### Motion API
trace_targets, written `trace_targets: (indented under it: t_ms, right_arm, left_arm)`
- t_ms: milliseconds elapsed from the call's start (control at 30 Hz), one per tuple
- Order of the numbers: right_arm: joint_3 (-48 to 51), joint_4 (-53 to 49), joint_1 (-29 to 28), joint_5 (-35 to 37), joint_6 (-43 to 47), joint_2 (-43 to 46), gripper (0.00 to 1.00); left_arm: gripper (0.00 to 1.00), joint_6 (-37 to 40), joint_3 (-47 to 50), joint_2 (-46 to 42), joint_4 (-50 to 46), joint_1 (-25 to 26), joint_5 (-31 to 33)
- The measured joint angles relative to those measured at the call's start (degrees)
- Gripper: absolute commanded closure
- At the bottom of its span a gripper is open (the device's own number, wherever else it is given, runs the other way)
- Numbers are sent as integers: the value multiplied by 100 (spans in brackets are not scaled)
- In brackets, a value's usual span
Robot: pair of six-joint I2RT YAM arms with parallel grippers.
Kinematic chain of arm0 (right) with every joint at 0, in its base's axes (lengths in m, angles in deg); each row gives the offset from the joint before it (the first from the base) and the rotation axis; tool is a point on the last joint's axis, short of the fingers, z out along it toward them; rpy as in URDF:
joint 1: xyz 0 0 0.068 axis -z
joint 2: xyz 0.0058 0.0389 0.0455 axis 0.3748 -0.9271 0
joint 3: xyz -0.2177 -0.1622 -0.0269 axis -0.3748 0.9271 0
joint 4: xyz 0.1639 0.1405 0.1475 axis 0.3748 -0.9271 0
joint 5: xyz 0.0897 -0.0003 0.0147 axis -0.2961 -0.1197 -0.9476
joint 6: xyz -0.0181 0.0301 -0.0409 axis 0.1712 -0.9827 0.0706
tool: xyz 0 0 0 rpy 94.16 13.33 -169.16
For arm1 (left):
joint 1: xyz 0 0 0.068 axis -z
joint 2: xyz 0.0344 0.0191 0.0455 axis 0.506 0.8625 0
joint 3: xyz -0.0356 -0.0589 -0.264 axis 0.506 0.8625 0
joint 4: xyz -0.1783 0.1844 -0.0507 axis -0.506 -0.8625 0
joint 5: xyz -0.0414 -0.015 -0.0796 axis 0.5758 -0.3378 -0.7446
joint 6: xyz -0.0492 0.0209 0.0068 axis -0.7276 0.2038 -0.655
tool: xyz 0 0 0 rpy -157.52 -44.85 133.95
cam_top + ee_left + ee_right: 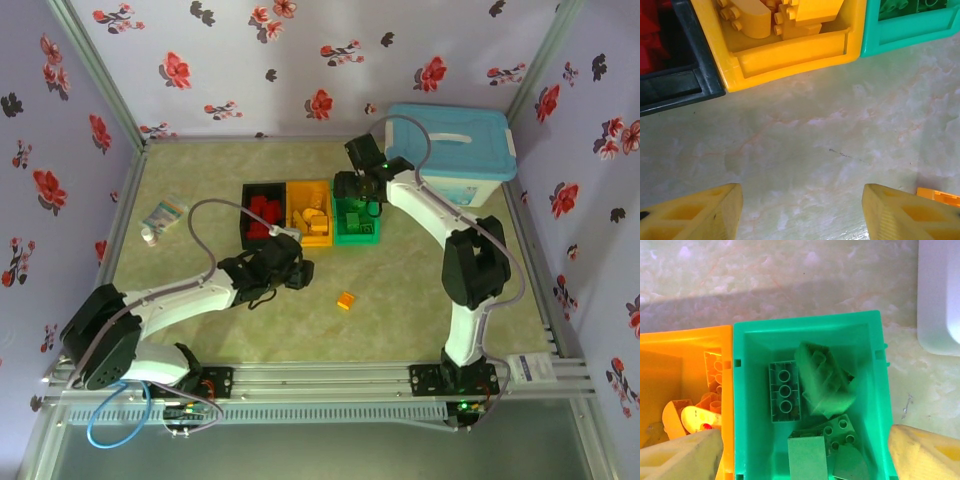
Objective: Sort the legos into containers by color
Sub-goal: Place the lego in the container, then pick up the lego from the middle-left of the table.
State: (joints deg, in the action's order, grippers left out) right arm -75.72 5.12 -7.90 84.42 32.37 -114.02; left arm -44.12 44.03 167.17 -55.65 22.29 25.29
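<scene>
Three containers stand side by side: black (262, 215) with red legos, orange-yellow (310, 212) with yellow-orange legos, green (357, 226). My right gripper (352, 190) hangs open over the green bin (745, 405). Its fingers (925, 452) straddle the bin, with nothing between them. Several green legos lie inside, one (825, 380) blurred. My left gripper (290, 268) is low over bare table in front of the bins, open (802, 212) and empty. One loose yellow-orange lego (346, 300) lies on the table, just right of the left gripper's right finger (940, 196).
A large white box with a light-blue lid (452, 150) stands right of the green bin, its corner (940, 295) close by. A small packet and bottle (163, 215) lie at the left. Floral walls enclose the table; a metal rail (320, 380) runs along the near edge.
</scene>
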Motion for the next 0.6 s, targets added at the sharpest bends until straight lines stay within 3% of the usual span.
trace_targets:
  t_ms: [367,600]
  right_arm:
    - [1600,321,-46,2,-107,970,12]
    - [2417,745,-44,153,-203,1563,10]
  left_arm:
    - [33,11,-13,260,-17,46,-120]
    - [33,74,-387,844,2,485,-330]
